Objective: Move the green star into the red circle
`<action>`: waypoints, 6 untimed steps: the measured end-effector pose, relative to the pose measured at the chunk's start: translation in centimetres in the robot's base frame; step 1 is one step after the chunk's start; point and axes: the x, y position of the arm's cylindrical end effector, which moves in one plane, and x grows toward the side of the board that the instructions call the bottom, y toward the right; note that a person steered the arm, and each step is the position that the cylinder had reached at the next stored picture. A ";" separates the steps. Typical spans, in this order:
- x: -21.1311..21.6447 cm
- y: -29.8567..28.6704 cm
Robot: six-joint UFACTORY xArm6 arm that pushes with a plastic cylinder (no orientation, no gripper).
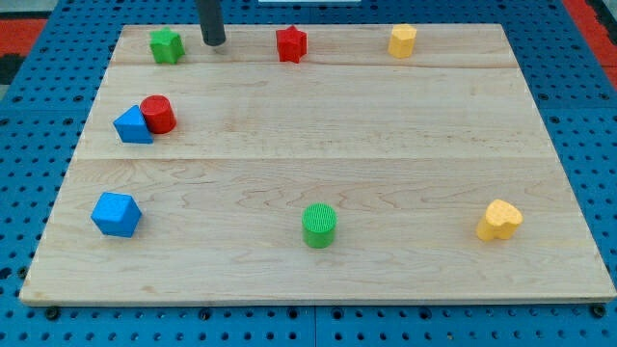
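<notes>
**Tip beside green star, red circle down-left**

The green star sat near the worktop's top-left corner. My tip stood just to the view's right of it, apart, not touching. The red circle lay below the star, touching the blue block on its left side. The rig carried no pincer, only the rod, so there was no apart-or-together state to record.

Risks, as judged: from this side, a push would send the star toward the view's left and off the edge, not down to the circle; the tip needed to get above the star first. An off-centre contact could spin the star aside. An overlong push could shove the circle and the blue block together.

No brands, labels or writing were legible.
</notes>
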 end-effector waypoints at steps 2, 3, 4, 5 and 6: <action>0.7 -5.8; 2.1 -9.0; 4.6 -8.5; 2.6 -8.5; 1.1 -7.4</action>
